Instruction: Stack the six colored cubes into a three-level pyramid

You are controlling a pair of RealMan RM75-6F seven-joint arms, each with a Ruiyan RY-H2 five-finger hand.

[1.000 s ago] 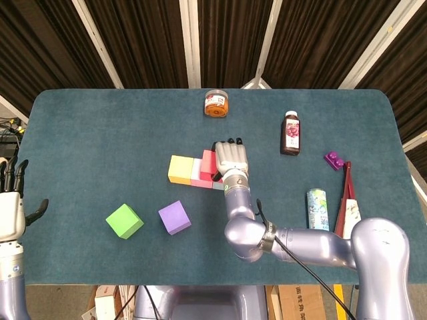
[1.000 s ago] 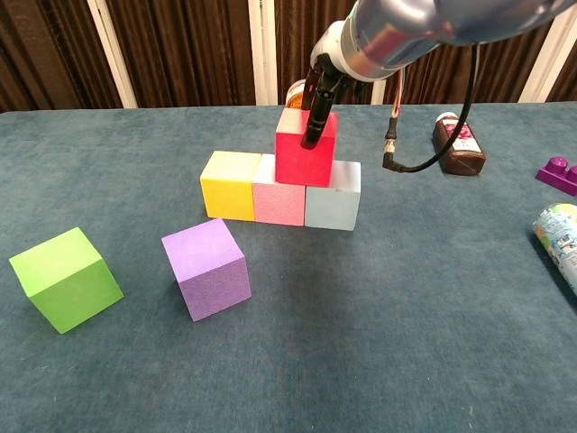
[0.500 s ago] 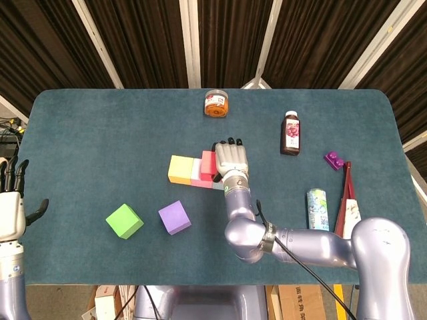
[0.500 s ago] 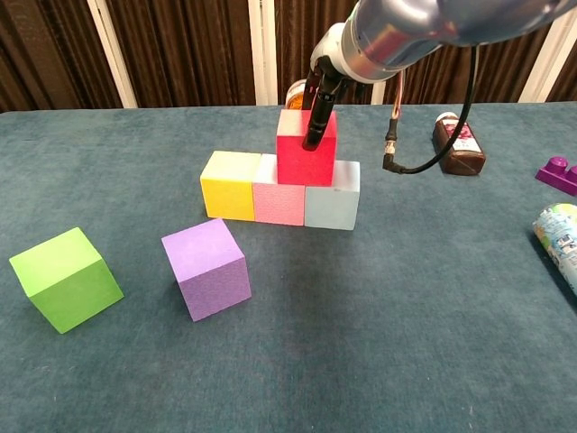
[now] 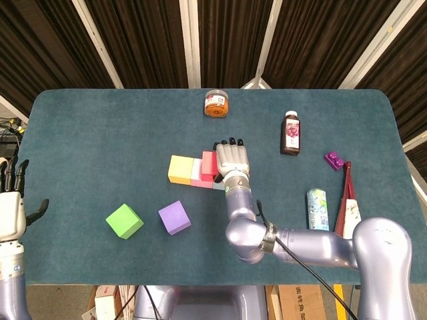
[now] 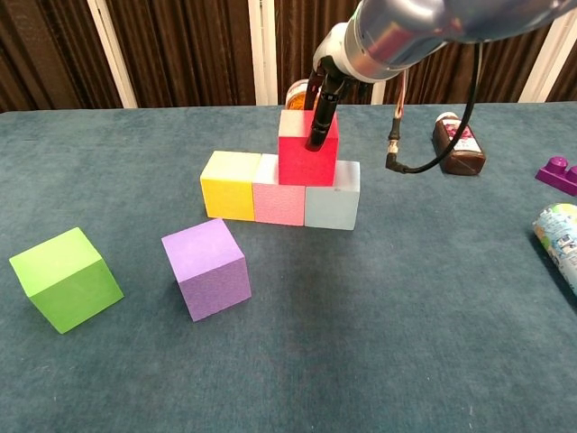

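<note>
The left hand [image 5: 12, 203] hangs spread and empty at the surface's [image 5: 100, 127] far left edge. The green cube [image 6: 65, 278] and purple cube [image 6: 206, 268] lie loose, nearer that hand. Yellow cube [image 6: 230, 184], pink cube [image 6: 279, 189] and pale blue cube [image 6: 333, 195] form the base row. The right hand [image 5: 230, 159] pinches the red cube [image 6: 306, 150] atop it.

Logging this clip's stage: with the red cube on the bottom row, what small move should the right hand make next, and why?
Probably let go and lift clear. The red cube already sits across the pink cube and pale blue cube, while the right hand grips it from above.
</note>
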